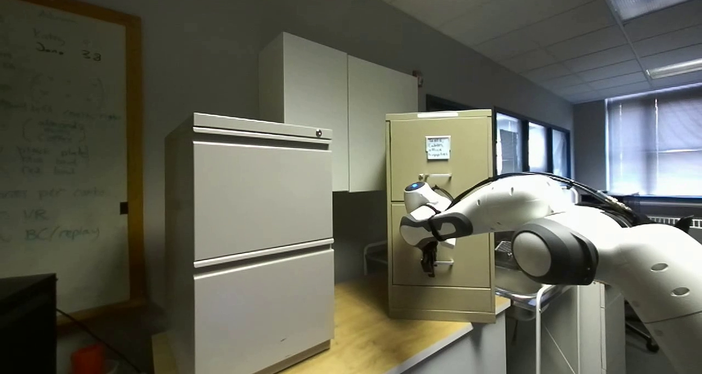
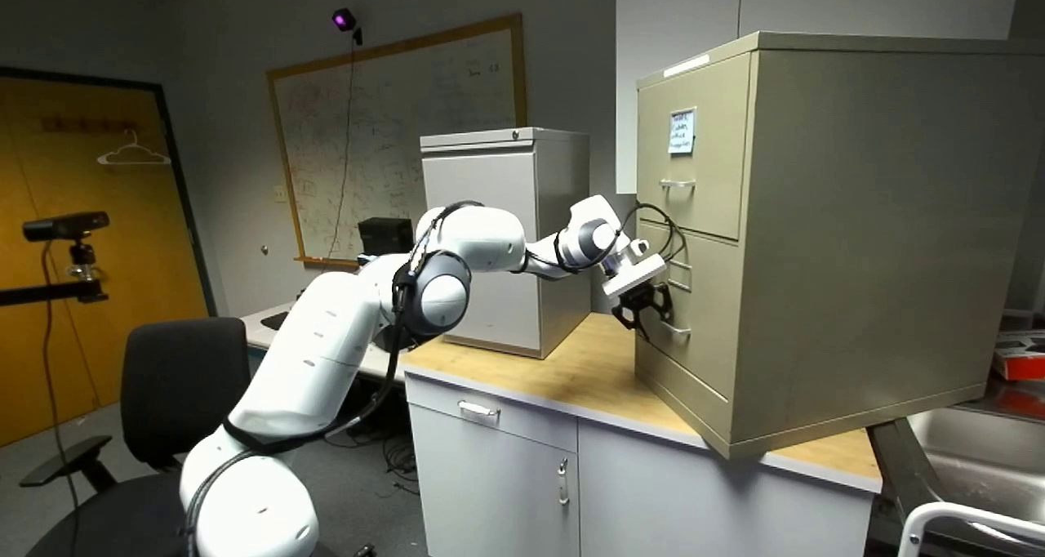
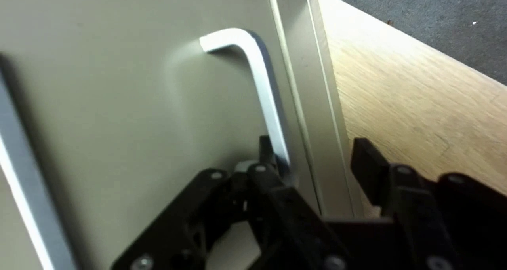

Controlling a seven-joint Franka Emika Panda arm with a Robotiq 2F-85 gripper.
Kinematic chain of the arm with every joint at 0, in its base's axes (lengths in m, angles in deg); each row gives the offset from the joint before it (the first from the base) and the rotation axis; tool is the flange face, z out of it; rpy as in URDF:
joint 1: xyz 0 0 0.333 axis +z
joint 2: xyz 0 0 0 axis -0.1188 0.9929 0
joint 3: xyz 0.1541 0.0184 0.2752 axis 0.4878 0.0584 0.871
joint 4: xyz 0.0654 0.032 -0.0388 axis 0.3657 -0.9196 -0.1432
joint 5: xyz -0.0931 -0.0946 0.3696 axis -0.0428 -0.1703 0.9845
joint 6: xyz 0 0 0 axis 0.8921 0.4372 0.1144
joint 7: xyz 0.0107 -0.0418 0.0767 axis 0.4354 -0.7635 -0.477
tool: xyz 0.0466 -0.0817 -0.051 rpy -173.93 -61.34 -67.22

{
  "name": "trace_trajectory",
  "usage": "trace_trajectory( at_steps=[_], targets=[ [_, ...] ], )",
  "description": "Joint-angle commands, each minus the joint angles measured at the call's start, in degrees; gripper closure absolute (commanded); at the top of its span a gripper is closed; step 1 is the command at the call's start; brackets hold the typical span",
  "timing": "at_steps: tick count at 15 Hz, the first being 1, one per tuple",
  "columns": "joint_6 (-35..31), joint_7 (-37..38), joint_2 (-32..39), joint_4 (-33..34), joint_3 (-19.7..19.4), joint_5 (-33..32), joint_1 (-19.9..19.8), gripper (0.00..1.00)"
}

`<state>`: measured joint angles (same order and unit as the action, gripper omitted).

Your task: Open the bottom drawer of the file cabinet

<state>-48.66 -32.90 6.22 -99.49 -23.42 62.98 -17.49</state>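
Bottom drawer (image 2: 712, 305) of the tan file cabinet (image 2: 857, 238) is closed; the cabinet stands on the wood-topped surface (image 2: 589, 363). Claw (image 3: 315, 148) is spread across the drawer's bar handle (image 3: 263, 84), one finger (image 3: 265, 150) just at its upper side, the other well below. Placement judged deliberate: bringing both together should pinch it for an outward pull.

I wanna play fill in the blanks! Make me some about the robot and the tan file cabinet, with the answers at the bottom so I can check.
1. The end effector is at the handle of the ____ drawer, not the top one.
2. Counting them all, the tan file cabinet has ____ drawers.
3. The end effector is ____, not shut.

Missing words: bottom; two; open
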Motion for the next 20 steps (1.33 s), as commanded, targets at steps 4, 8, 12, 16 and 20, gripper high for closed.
trace_trajectory(
  at_steps=[4, 8, 12, 16, 20],
  targets=[
    [0.8, -2.0, -2.9, -4.0, 0.9, 0.5, 0.3, 0.96],
    [0.4, -1.3, -5.9, -7.6, 0.6, -2.2, 1.9, 0.98],
    [-0.7, -0.8, -10.7, -13.6, 0.7, -5.3, 3.6, 0.96],
    [-2.4, -1.8, -12.9, -17.4, 0.4, -7.4, 4.4, 0.96],
    [0.0, -3.7, -16.5, -21.8, 1.5, -6.5, 5.1, 0.96]
  ],
)
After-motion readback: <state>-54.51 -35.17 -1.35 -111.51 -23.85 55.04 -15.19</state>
